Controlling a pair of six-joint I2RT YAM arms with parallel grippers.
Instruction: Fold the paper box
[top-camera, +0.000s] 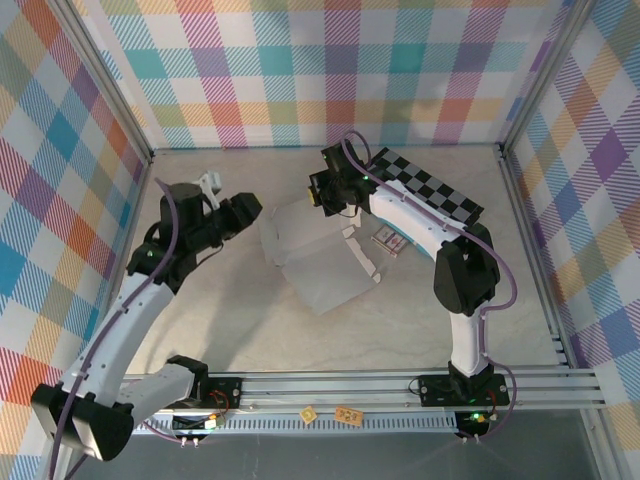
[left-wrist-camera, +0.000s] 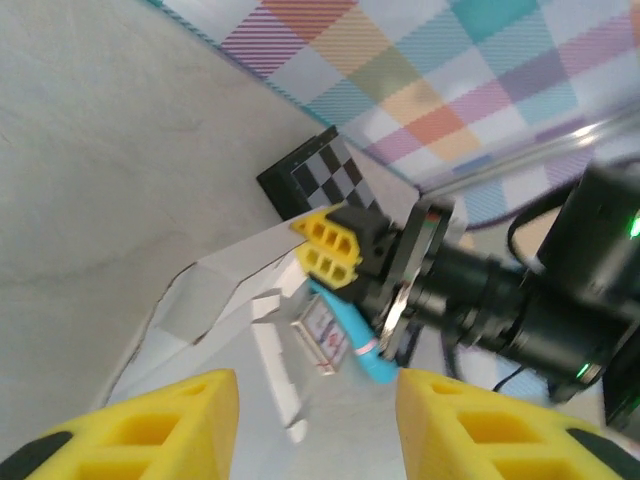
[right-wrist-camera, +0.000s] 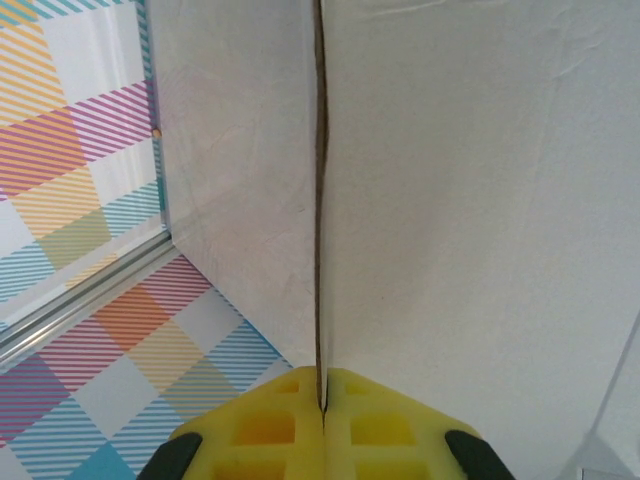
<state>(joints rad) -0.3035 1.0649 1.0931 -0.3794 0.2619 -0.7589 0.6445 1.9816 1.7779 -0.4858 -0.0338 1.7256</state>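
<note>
The paper box (top-camera: 320, 265) is a white die-cut sheet lying partly raised in the middle of the table, with flaps on its right side. My right gripper (top-camera: 318, 195) is at its far edge, shut on an upright panel. In the right wrist view the yellow pads (right-wrist-camera: 260, 430) pinch the thin edge of that panel (right-wrist-camera: 470, 200). My left gripper (top-camera: 250, 210) hovers just left of the sheet, open and holding nothing. Its yellow fingers (left-wrist-camera: 150, 430) stand wide apart in the left wrist view, facing the sheet (left-wrist-camera: 200, 300) and the right gripper's fingertips (left-wrist-camera: 330, 245).
A black-and-grey checkered board (top-camera: 430, 185) lies at the back right. A small printed packet (top-camera: 390, 240) sits on the table just right of the sheet, beside a narrow flap. Plaid walls enclose three sides, and an aluminium rail (top-camera: 400, 385) runs along the front.
</note>
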